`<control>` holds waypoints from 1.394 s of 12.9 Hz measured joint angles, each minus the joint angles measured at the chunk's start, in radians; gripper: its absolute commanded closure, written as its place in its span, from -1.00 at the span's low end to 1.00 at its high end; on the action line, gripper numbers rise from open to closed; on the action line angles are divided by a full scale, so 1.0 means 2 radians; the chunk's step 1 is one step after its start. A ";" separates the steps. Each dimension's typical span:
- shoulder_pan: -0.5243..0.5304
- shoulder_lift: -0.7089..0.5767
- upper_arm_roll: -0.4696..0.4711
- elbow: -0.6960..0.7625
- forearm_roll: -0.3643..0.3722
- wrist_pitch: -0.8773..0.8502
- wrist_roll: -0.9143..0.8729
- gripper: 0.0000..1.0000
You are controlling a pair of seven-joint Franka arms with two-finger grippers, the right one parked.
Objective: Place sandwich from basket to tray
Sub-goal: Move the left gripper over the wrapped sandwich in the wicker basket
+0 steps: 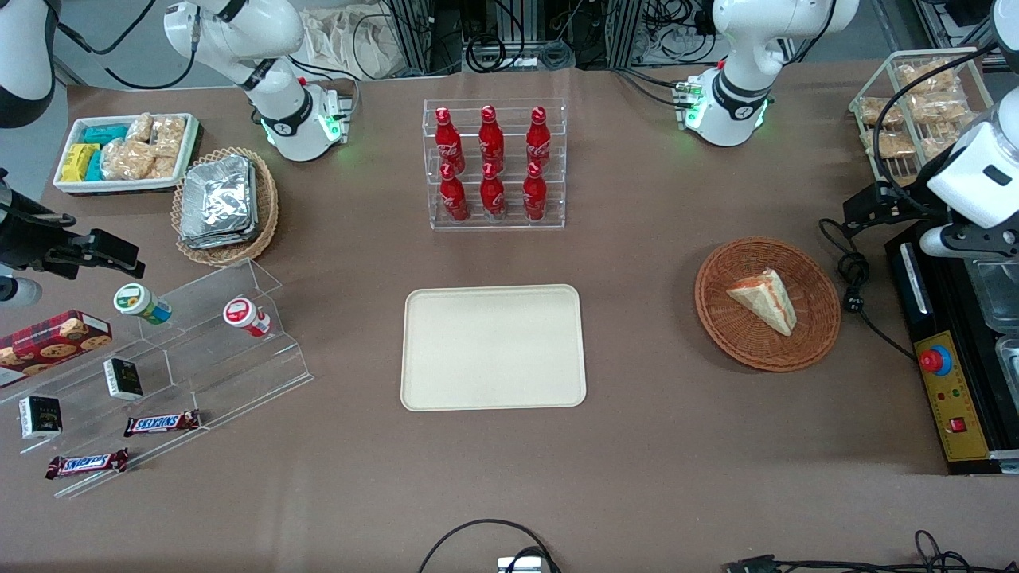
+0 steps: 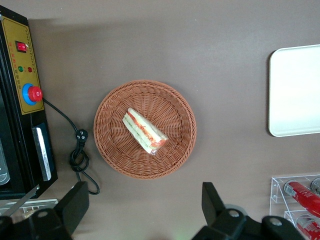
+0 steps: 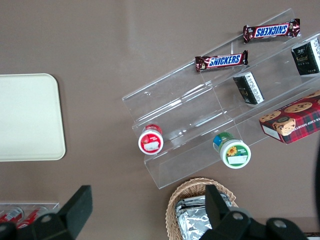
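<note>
The sandwich [image 1: 764, 300] [image 2: 145, 131], a pale bread wedge with orange-red and green filling, lies on its side in the round reddish-brown wicker basket [image 1: 740, 338] [image 2: 165, 100]. The flat cream tray [image 1: 493, 347] [image 2: 295, 90] [image 3: 27, 117] sits bare at mid-table, toward the parked arm's end from the basket. My gripper [image 1: 864, 211] [image 2: 145, 205] hangs high over the table. It is a little farther from the front camera than the basket and toward the working arm's end. It is open, its black fingers [image 2: 75, 205] wide apart with only tablecloth between them.
A black and yellow control box [image 1: 943, 390] [image 2: 25, 75] with a red button and a coiled cable [image 1: 856, 278] [image 2: 80, 150] lie beside the basket. A rack of red bottles [image 1: 493, 163] [image 2: 300, 192] stands farther from the front camera than the tray. A wire basket of bagged snacks [image 1: 915, 111] stands near the working arm.
</note>
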 measured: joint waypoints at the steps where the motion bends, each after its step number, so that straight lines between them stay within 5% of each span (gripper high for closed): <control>1: 0.000 0.000 -0.001 0.000 0.000 0.000 0.000 -1.00; 8: 0.001 0.009 0.001 -0.018 0.000 0.010 -0.014 -1.00; 18: 0.012 -0.080 0.000 -0.317 0.000 0.273 -0.211 -1.00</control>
